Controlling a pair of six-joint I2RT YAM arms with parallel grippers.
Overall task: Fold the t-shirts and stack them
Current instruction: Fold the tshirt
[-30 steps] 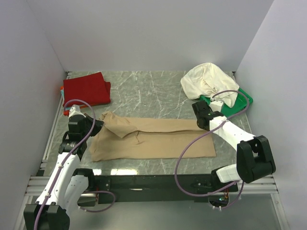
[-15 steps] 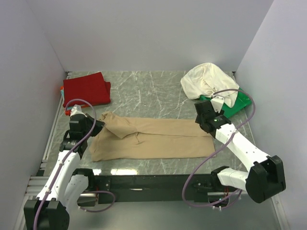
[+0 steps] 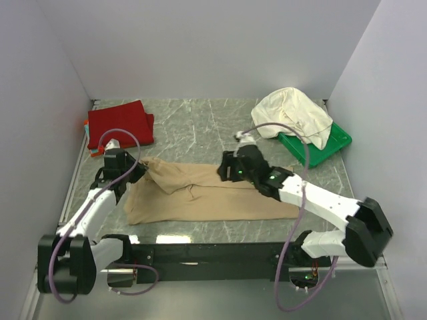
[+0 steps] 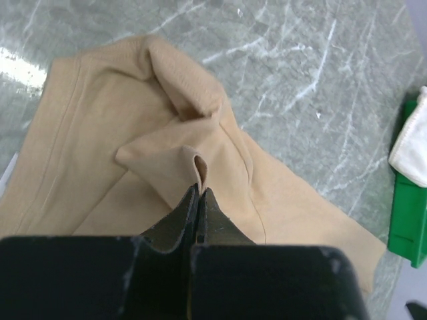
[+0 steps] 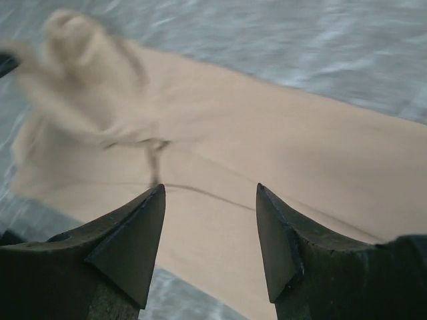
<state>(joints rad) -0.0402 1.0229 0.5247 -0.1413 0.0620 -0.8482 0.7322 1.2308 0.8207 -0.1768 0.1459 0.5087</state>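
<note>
The tan-beige t-shirt (image 3: 213,197) lies spread lengthwise across the front of the marble table, bunched at its left end. My left gripper (image 3: 137,167) is shut on a raised fold of that bunched cloth (image 4: 190,157), jaws pinched together (image 4: 200,191). My right gripper (image 3: 227,173) is open and empty, hovering low over the middle of the tan shirt (image 5: 267,147), fingertips apart (image 5: 210,190). The deep red t-shirt (image 3: 120,123) lies folded at the back left, with an orange edge (image 3: 87,124) showing under it. The cream-white t-shirt (image 3: 290,110) lies crumpled at the back right.
A green plastic tray (image 3: 320,143) stands at the back right, partly under the cream shirt; it also shows in the left wrist view (image 4: 408,213). Grey walls close in the left, back and right sides. Purple cables loop off both arms.
My right arm has swung left, from the tan shirt's right end to over its middle, gripper open. My left gripper has shifted slightly back and right, still holding the fold.
</note>
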